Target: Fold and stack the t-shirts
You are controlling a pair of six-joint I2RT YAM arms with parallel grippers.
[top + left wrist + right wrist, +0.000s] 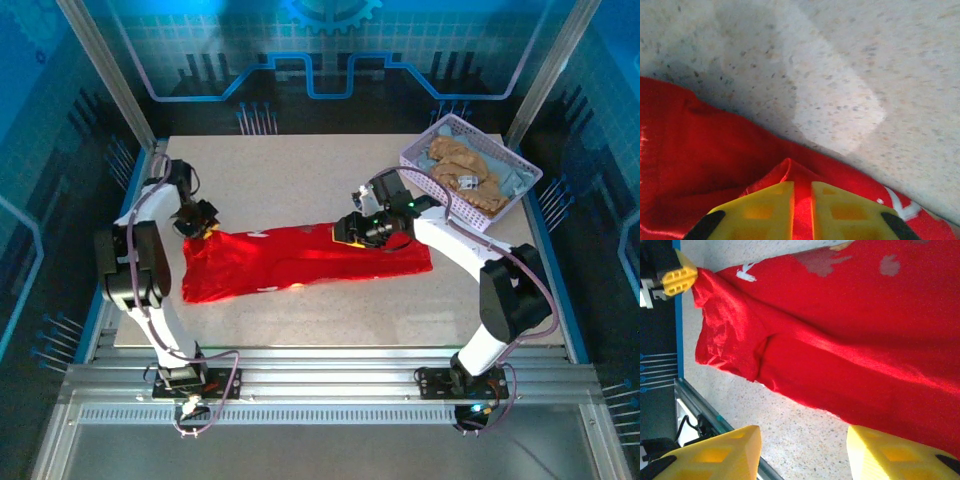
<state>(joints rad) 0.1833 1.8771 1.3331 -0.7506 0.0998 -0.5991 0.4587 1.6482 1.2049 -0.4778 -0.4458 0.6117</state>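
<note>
Red t-shirt (300,262) lies long-axis left–right mid-frame; left gripper (204,226) pinches its upper-left corner, right gripper (350,230) spread, apparently above upper edge.

Left claw (801,210) pinching raised fold of red t-shirt (695,165); speckled table (880,55) beyond
</note>
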